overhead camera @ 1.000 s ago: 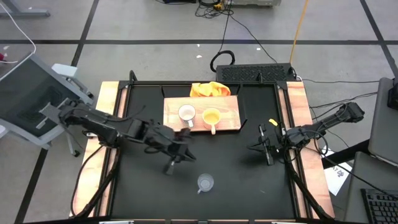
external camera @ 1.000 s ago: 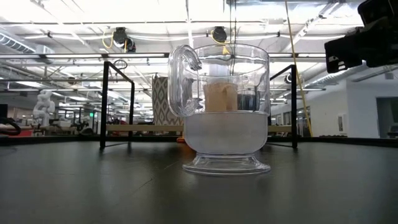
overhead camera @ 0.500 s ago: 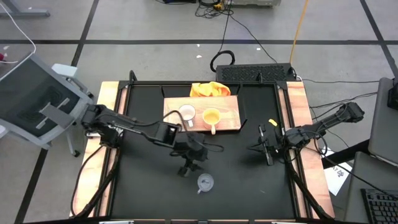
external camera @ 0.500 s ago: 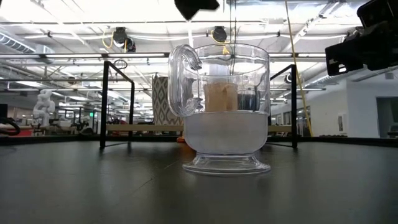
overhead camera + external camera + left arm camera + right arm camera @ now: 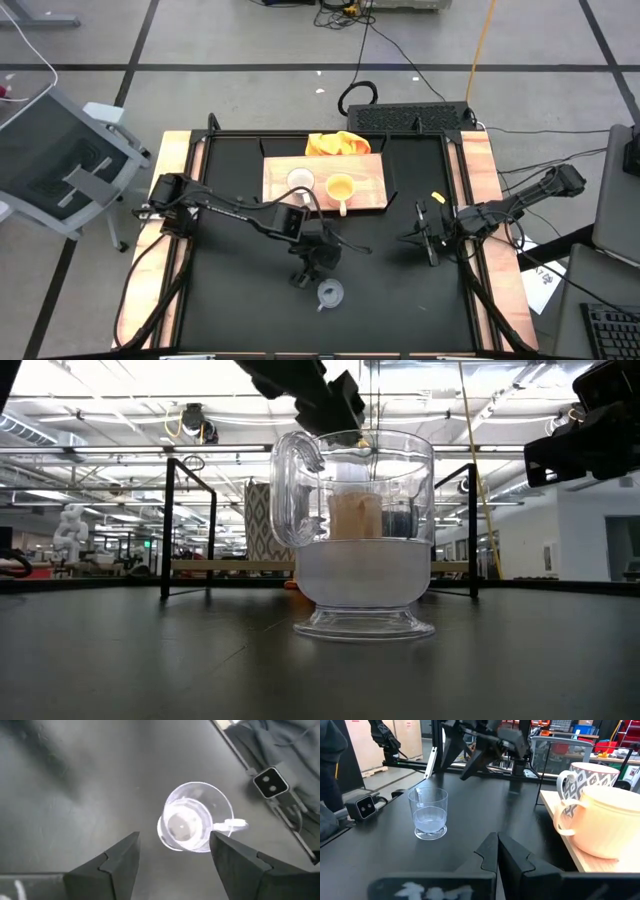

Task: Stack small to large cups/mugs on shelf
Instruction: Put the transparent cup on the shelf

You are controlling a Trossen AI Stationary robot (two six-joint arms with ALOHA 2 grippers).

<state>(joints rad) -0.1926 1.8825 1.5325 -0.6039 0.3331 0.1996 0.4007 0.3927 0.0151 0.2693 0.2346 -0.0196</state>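
The clear glass cup (image 5: 330, 293) stands upright on its foot on the black table, near the front edge; it also shows in the low view (image 5: 365, 540) and the left wrist view (image 5: 195, 817). My left gripper (image 5: 174, 837) hangs open just above and beside it, slanting down, touching nothing; in the high view, my left gripper (image 5: 304, 276) is left of the cup. The white mug (image 5: 300, 180) and the orange-yellow mug (image 5: 340, 187) stand on the light-wood shelf (image 5: 370, 175). My right gripper (image 5: 497, 851) waits shut at the table's right side.
An orange-yellow cloth (image 5: 337, 143) lies bunched behind the shelf. A black frame (image 5: 190, 525) rims the table's far side. Wooden strips (image 5: 170, 180) run along the left and right edges. A small camera box (image 5: 270, 782) sits at the table's near edge, close to the cup.
My left gripper has swung from the table's left-middle toward the glass cup, going right and toward the near edge while sinking and tipping further downward. It has come into the top of the low view, over the cup. The cup and mugs have stayed put.
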